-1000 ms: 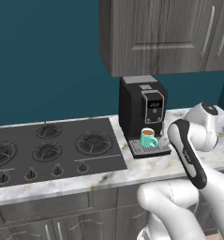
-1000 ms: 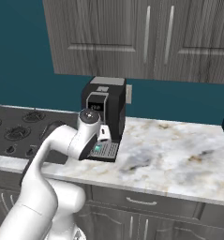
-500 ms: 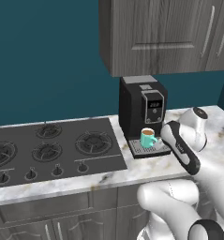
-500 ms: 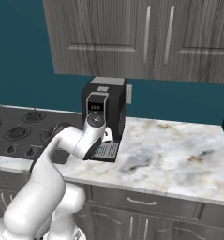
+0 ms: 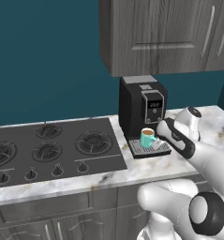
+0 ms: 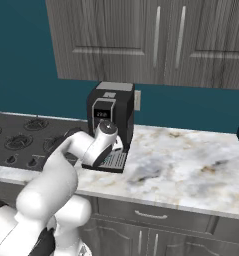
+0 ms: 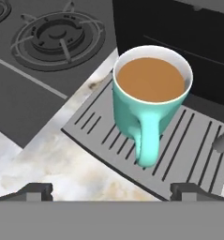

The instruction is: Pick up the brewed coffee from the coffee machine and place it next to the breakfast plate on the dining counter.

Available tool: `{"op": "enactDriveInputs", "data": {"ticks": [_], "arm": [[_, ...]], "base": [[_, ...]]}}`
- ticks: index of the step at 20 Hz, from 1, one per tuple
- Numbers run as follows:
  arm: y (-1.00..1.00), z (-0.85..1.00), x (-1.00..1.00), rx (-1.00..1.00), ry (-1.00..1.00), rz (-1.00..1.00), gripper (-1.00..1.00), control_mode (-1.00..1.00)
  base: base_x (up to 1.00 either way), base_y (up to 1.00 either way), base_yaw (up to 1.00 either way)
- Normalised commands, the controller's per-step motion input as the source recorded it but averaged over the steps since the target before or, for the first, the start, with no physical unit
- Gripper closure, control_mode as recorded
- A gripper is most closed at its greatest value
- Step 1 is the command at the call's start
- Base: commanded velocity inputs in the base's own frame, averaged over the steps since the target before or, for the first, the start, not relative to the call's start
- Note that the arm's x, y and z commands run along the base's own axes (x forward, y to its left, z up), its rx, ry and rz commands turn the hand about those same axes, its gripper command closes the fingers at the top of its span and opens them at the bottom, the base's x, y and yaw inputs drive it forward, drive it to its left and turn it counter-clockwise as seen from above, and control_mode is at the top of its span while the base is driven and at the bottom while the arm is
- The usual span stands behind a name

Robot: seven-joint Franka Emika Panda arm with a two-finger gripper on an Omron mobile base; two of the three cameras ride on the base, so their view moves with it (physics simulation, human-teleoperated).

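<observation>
The brewed coffee (image 7: 148,96) is a teal mug full of brown liquid. It stands upright on the grey slatted drip tray (image 7: 188,154) of the black coffee machine (image 5: 142,105), with its handle turned toward my hand. My gripper (image 7: 112,190) is open just in front of the mug, level with the handle, touching nothing. From the left base the mug (image 5: 148,137) shows under the spout, with my gripper (image 5: 158,142) close on its right. From the right base my arm hides the mug in front of the coffee machine (image 6: 110,102). The breakfast plate and the dining counter are out of view.
A black gas hob (image 5: 52,150) lies left of the machine on the marbled counter (image 6: 186,160), which runs on bare to the right. Grey wall cabinets (image 5: 165,33) hang low over the machine. Drawer fronts run below the counter edge.
My hand has moved left and down toward the machine and now sits close to the mug. The jaws have stayed open, and the mug has not moved.
</observation>
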Motion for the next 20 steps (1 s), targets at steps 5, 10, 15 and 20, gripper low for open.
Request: {"op": "enactDriveInputs", "data": {"ticks": [5, 10, 15, 20], "arm": [[0.0, -0.19, 0.16, 0.01, 0.0, 0.08, -1.0, -1.0], [0.0, -0.08, 0.14, 0.01, 0.0, 0.06, -1.0, -1.0], [0.0, -0.05, 0.13, 0.02, 0.0, 0.04, -1.0, -1.0], [0.0, -0.12, 0.14, 0.01, 0.0, 0.02, -1.0, -1.0]], "base": [[0.0, 0.0, 0.0], [0.0, 0.0, 0.0], [0.0, 0.0, 0.0], [0.0, 0.0, 0.0]]}}
